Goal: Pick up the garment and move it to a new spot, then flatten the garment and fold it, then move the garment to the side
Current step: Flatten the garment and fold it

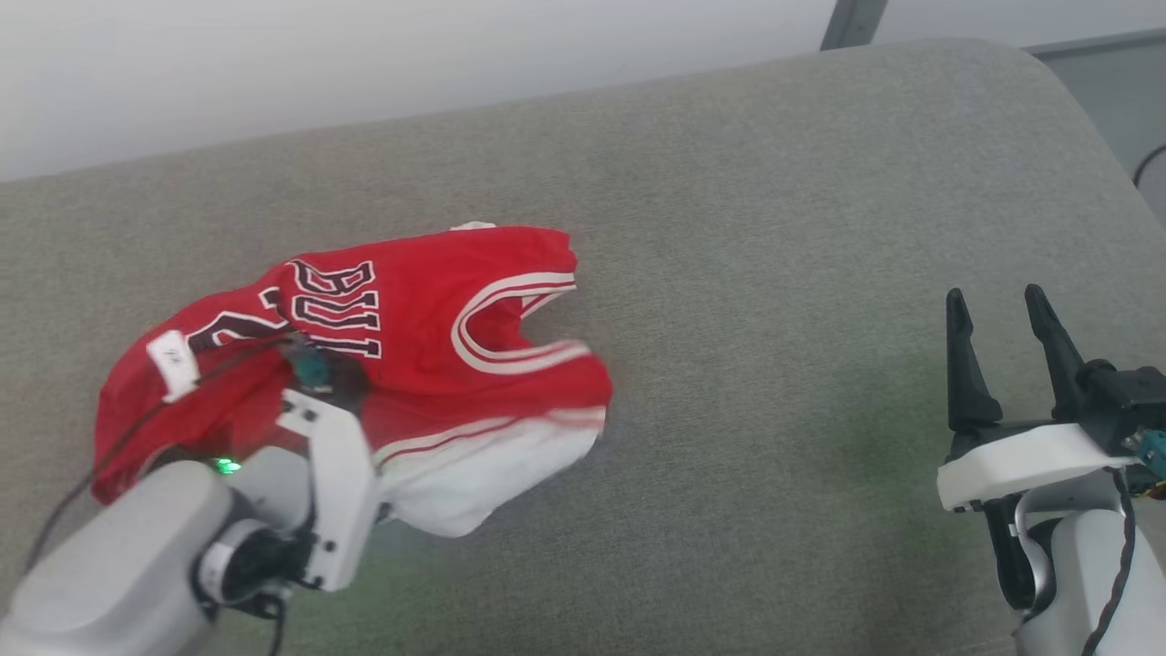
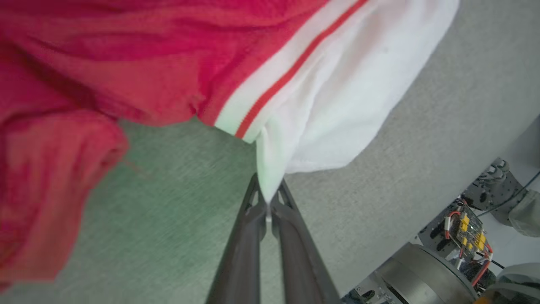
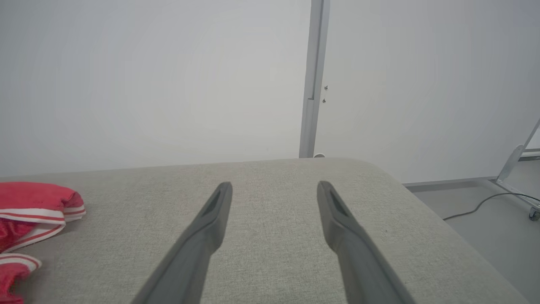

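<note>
red jersey-style garment (image 1: 410, 319) with white sleeves lies rumpled on the grey fabric worktop (image 1: 774, 210), toward nine o'clock in the head view, its striped neckline (image 1: 496, 355) opening toward three o'clock. the left gripper (image 2: 267, 202) reaches in from seven o'clock, its jaws pressed together on the edge of a white sleeve (image 2: 346, 105). the right gripper (image 1: 997, 305) sits at four o'clock, well apart from the garment, fingers pointing to twelve, its jaws spread wide.
</note>
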Motion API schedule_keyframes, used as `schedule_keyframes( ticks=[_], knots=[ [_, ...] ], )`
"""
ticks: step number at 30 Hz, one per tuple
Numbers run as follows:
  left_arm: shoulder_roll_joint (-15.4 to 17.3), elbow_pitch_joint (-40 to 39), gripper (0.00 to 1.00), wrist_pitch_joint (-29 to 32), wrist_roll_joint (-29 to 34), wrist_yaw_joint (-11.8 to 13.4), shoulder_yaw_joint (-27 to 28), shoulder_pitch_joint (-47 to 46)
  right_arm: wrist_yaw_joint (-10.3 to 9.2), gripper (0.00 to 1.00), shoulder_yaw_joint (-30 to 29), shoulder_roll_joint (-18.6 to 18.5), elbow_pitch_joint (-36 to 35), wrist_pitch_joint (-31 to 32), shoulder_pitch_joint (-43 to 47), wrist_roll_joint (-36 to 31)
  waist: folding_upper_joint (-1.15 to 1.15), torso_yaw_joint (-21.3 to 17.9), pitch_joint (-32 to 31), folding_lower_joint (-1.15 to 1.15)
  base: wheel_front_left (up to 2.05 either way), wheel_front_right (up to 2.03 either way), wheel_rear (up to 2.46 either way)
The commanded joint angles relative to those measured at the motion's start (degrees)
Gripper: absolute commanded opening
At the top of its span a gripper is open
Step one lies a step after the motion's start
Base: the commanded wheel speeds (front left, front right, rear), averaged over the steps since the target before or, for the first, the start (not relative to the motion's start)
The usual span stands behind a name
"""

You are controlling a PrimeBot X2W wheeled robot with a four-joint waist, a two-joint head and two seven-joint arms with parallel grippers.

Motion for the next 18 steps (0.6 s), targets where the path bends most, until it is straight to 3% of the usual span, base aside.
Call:
schedule_keyframes(
  ticks=[1,12,18],
  knots=[
    [0.8,-0.4,0.0,-0.3,-0.2,0.4,0.4,1.2,0.0,1.0,0.1,-0.1,-0.1,-0.3,0.3,-0.1,0.0,0.4,-0.1,0.0,0.0,0.0,0.0],
    [12.7,-2.9,0.0,-0.1,0.8,5.1,2.8,7.1,0.0,1.0,0.0,-0.2,-0.4,-0.3,0.7,-0.4,0.0,2.9,-0.2,0.0,0.0,0.0,0.0],
    [14.1,-0.3,0.0,-1.5,0.3,6.3,3.0,10.0,0.0,1.0,0.1,-0.3,-0.4,-0.3,0.5,-0.2,0.0,4.1,0.0,0.0,0.0,0.0,0.0]
  ],
)
